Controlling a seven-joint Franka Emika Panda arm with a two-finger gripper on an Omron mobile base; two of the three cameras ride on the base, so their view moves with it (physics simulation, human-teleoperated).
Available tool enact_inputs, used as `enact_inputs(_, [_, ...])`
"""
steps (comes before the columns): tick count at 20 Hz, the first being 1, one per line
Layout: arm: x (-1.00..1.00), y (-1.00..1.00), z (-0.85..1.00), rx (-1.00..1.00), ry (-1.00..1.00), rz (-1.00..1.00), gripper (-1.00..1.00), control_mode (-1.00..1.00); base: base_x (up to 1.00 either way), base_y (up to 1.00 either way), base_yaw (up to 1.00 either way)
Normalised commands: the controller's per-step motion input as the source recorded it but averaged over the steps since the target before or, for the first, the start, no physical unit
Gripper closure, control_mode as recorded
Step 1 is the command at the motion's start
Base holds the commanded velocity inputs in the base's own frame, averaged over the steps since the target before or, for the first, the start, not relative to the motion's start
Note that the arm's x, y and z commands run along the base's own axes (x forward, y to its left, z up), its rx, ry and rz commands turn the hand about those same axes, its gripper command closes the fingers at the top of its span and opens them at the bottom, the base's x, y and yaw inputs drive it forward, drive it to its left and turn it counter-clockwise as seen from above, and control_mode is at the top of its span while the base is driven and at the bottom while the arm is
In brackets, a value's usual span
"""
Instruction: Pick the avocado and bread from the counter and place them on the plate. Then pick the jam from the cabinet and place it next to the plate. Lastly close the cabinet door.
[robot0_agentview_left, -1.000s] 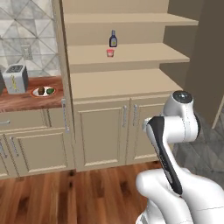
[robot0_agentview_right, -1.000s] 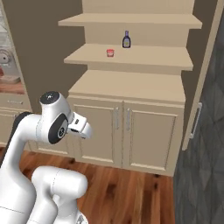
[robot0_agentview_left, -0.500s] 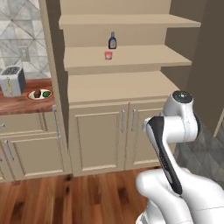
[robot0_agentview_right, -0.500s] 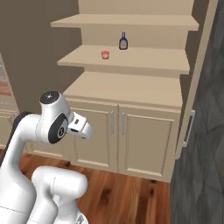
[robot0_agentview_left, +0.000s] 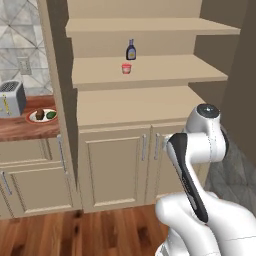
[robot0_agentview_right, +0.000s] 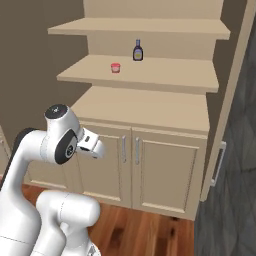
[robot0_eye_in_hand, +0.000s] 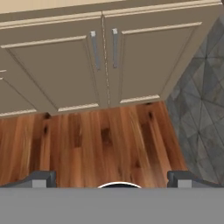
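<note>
The gripper is spread wide with nothing in it, pointing down at the floor. The jam sits way up above the fingers on the middle shelf, so the hand's gotta swing up.

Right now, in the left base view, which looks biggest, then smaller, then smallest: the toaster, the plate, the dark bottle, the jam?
1. toaster
2. plate
3. dark bottle
4. jam
Toaster and plate look close in width.
</note>
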Motion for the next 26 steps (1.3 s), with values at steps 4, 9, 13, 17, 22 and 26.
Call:
enact_inputs(4, [0.0, 0.0, 0.0, 0.0, 0.0, 0.0, -1.0, 1.0, 0.48, 0.0, 0.0])
enact_inputs(9, [0.0, 0.0, 0.0, 0.0, 0.0, 0.0, -1.0, 1.0, 0.46, 0.0, 0.0])
enact_inputs(13, [0.0, 0.0, 0.0, 0.0, 0.0, 0.0, -1.0, 1.0, 0.46, 0.0, 0.0])
enact_inputs(17, [0.0, 0.0, 0.0, 0.0, 0.0, 0.0, -1.0, 1.0, 0.43, 0.0, 0.0])
enact_inputs(22, [0.0, 0.0, 0.0, 0.0, 0.0, 0.0, -1.0, 1.0, 0.41, 0.0, 0.0])
enact_inputs(26, [0.0, 0.0, 0.0, 0.0, 0.0, 0.0, -1.0, 1.0, 0.36, 0.0, 0.0])
